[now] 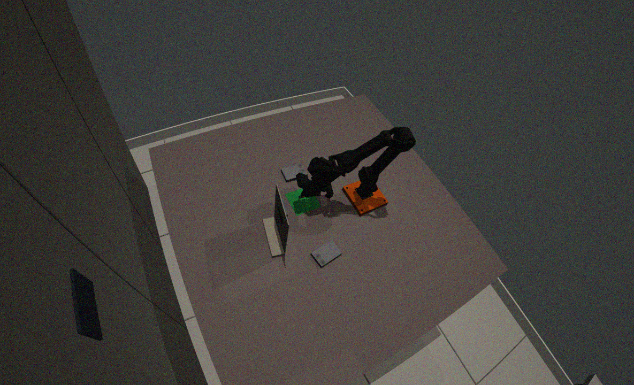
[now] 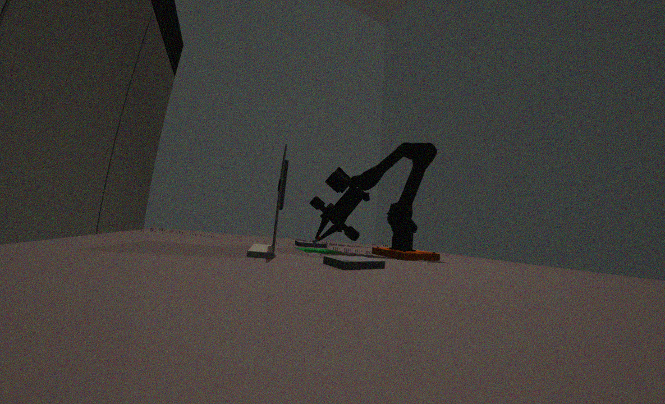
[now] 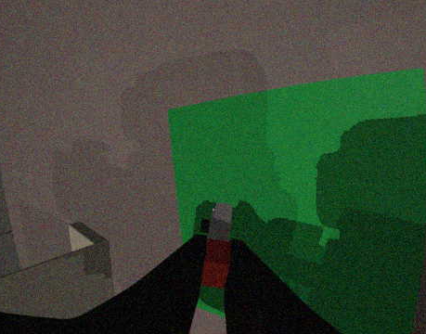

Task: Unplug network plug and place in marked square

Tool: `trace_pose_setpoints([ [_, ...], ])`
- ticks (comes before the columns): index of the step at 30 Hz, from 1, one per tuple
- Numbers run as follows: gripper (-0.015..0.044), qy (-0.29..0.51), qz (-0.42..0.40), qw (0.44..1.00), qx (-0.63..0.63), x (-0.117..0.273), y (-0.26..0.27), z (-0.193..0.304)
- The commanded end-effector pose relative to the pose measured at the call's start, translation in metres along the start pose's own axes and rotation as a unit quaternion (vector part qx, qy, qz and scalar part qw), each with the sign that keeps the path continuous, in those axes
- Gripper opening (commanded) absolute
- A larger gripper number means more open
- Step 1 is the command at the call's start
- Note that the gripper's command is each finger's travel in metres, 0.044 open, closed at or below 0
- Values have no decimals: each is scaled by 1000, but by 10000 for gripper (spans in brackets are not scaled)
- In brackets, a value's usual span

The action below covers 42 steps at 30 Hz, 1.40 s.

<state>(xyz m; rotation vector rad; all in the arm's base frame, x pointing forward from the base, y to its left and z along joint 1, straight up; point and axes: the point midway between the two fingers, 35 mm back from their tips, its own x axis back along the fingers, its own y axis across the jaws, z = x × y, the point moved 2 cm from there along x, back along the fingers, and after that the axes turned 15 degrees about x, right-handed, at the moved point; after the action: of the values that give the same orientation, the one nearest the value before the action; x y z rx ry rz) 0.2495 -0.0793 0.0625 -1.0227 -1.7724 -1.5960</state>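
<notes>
My gripper (image 1: 301,195) (image 2: 317,238) (image 3: 216,248) points steeply down and is shut on the network plug. The plug (image 3: 222,222) shows in the wrist view as a grey tip with a red part between the dark fingertips; in the top and exterior views it is too small and dark to make out clearly. It is low over the green marked square (image 1: 294,195) (image 2: 307,249) (image 3: 310,109), near its panel side. I cannot tell whether it touches the table. The upright panel (image 1: 284,237) (image 2: 276,225) (image 3: 45,283) stands beside the square, apart from the gripper. Its socket openings are not visible now.
A flat grey block (image 1: 326,252) (image 2: 357,262) lies on the near side, and another grey block (image 1: 290,172) (image 2: 304,243) lies beyond the square. The orange arm base (image 1: 376,203) (image 2: 427,255) is behind the gripper. A pale foot (image 1: 272,238) (image 2: 259,249) supports the panel.
</notes>
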Motion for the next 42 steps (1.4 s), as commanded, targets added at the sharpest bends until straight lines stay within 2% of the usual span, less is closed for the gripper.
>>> trace_pose_setpoints([
  [1, 0, 2, 3, 1000, 1, -6, -6, 2],
  [27, 0, 0, 2, 1000, -1, -12, -10, 1],
  [33, 156, 0, 2, 1000, -1, -12, -10, 1],
  [42, 156, 0, 2, 1000, -1, -9, -10, 2],
])
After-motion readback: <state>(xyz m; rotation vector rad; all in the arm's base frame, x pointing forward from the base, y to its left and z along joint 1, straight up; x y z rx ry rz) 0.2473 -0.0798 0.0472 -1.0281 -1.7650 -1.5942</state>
